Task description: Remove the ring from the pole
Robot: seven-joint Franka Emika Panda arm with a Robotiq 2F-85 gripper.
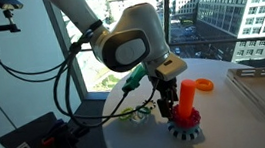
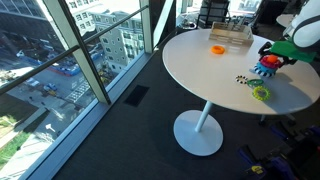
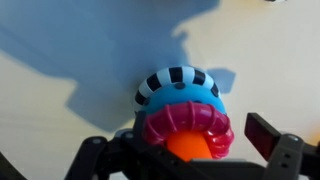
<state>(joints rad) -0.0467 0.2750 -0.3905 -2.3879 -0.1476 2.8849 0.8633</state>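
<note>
My gripper (image 3: 180, 150) stands wide open and holds nothing, with a finger on either side of the pink ribbed ring (image 3: 190, 122). The ring sits low around the orange pole (image 1: 182, 90), just above the blue-teal toothed base (image 1: 184, 128), on the round white table (image 2: 200, 70). I judge I'm lining up the grasp. Next I must close squarely on the ring, then lift straight up the pole.

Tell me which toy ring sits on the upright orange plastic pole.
The ribbed red-pink ring, threaded around the pole; the orange ring and the yellow-green ring lie loose on the round white table.
</note>
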